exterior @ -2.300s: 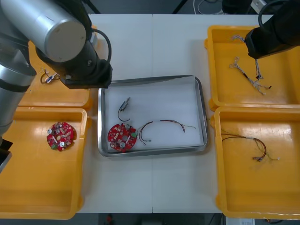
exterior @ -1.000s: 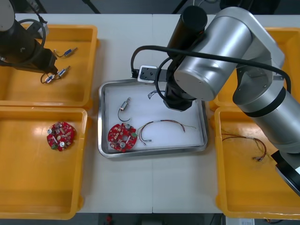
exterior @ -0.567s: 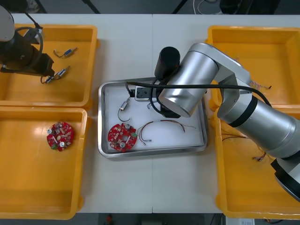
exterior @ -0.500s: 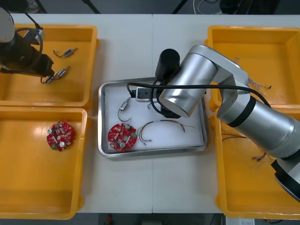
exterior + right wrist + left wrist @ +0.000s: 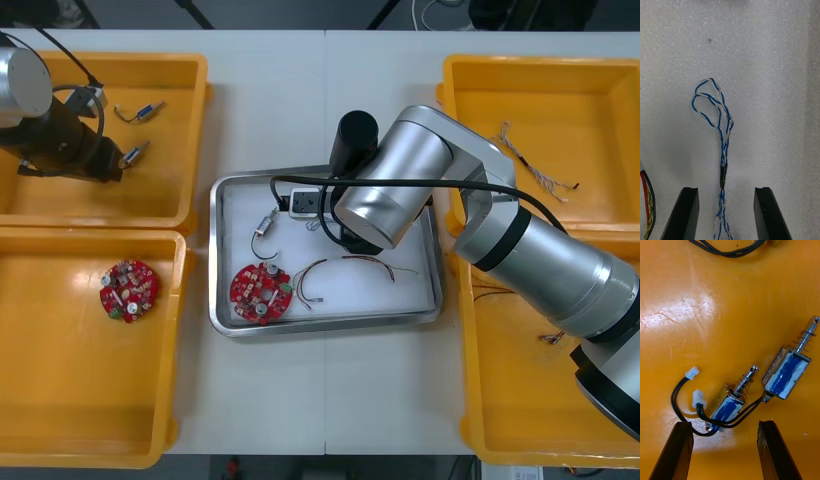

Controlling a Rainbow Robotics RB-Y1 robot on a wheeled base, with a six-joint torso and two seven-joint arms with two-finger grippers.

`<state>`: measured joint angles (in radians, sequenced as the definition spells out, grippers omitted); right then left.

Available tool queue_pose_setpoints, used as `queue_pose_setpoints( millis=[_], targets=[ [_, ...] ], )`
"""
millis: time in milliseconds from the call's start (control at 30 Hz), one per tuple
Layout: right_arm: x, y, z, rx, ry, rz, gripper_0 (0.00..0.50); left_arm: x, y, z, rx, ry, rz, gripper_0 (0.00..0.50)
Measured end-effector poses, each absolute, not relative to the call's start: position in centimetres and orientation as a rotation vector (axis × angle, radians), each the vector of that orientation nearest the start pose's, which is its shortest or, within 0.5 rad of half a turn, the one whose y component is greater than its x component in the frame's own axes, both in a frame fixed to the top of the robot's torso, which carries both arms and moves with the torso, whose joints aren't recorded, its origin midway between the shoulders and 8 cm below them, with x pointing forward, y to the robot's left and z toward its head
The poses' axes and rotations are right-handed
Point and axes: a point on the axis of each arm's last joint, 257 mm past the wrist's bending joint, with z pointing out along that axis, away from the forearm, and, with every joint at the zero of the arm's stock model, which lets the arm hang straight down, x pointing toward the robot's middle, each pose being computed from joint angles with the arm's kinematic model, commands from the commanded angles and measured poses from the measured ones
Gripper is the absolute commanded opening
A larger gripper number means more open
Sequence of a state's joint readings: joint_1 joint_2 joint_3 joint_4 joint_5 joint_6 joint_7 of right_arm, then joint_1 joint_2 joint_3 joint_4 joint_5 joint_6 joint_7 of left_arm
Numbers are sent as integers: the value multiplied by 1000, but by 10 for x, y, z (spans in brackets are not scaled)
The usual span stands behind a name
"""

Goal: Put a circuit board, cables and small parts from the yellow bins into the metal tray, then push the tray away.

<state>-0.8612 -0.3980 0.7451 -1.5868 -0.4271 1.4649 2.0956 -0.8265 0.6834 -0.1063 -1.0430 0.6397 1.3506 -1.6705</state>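
The right gripper (image 5: pixel 726 192) has swung from the far right bin (image 5: pixel 610 90) to the tray's (image 5: pixel 432 250) far edge. Its fingers stand apart and the blue-white cable (image 5: pixel 720 123) lies released on the white lining, likely delivered. The left gripper (image 5: pixel 724 424), spread, hovers over two parts (image 5: pixel 786 373) in the far left bin (image 5: pixel 180 190). The cable's tail is cut off, and the arm hides it from the front
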Motion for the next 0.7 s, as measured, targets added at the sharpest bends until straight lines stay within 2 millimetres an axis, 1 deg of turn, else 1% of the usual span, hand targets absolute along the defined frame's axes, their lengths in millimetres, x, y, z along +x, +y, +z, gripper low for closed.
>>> queue_pose_setpoints(
  millis=[67, 167, 467, 500, 533, 567, 600, 667, 700],
  targets=[
    [521, -48, -230, -1786, 1897, -484, 500, 594, 375, -208, 167, 2616, 86, 500],
    [518, -50, -222, -1775, 1914, -475, 500, 597, 374, -213, 173, 2610, 90, 500],
    [499, -66, -183, -1703, 2060, -419, 500, 603, 373, -215, 172, 2585, 84, 500],
    [497, -68, -178, -1693, 2071, -412, 500, 603, 373, -215, 172, 2584, 84, 481],
    [495, -70, -172, -1685, 2082, -407, 500, 603, 373, -215, 172, 2584, 84, 298],
    [492, -74, -167, -1678, 2096, -404, 500, 604, 373, -215, 172, 2582, 84, 37],
    [489, -77, -163, -1670, 2109, -402, 500, 604, 373, -214, 172, 2581, 84, 0],
    [485, -86, -154, -1649, 2138, -398, 500, 604, 373, -214, 172, 2581, 84, 0],
    [486, -88, -149, -1628, 2138, -390, 500, 604, 373, -214, 172, 2581, 84, 0]
  ],
)
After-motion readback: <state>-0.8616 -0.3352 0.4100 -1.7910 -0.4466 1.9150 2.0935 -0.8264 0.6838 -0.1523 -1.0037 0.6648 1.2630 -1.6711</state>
